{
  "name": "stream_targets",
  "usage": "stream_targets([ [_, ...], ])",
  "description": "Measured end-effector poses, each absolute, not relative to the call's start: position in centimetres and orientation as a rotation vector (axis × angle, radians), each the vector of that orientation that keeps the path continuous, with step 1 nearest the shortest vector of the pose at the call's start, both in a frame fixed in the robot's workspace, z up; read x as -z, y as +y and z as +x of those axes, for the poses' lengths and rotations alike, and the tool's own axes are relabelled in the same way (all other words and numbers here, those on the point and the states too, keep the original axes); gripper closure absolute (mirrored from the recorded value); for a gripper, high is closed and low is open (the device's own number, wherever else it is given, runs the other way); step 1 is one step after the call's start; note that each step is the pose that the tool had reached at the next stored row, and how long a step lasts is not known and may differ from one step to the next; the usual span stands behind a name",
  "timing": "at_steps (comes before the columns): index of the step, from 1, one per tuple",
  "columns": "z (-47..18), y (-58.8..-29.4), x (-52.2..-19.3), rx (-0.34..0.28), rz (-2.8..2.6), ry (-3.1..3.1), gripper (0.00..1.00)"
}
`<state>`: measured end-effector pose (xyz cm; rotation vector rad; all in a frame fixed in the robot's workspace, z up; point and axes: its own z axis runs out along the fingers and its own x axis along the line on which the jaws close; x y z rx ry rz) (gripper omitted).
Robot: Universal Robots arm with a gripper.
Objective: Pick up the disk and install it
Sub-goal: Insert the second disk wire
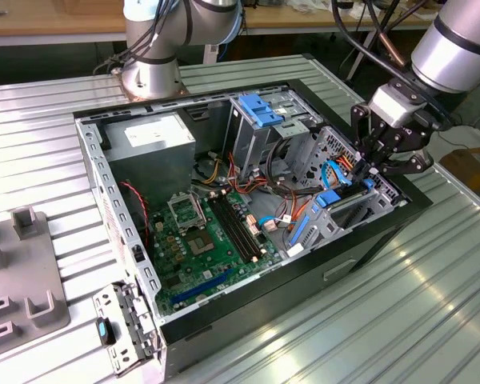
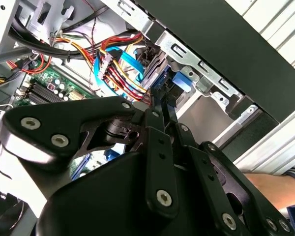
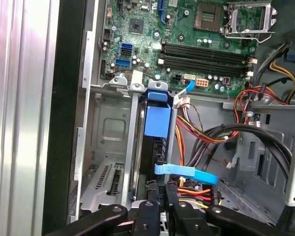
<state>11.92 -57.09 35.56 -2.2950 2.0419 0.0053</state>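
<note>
Inside an open desktop computer case [image 1: 104, 172] lying on its side on a ribbed metal counter [image 1: 432, 280], a robot arm's black gripper [image 1: 374, 171] reaches into the drive bay at the exterior view's right. The disk [image 3: 155, 147], seen edge-on with its blue carrier rail facing up, stands upright in the bay slot [image 3: 130, 147], apparently so it can slide between the metal guides. In the first wrist view the jaws are drawn close together at the disk's near end, seemingly pinching it, though actual contact cannot be confirmed. A blue data cable [image 3: 187, 173] crosses just beside them. The green motherboard [image 1: 204, 244] and grey power supply [image 1: 152, 140] lie well apart.
</note>
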Motion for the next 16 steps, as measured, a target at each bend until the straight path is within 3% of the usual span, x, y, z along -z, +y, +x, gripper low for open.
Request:
stream_targets([
  [16,11.8,-57.2,-34.4,-0.005,-2.295,2.042,0.83],
])
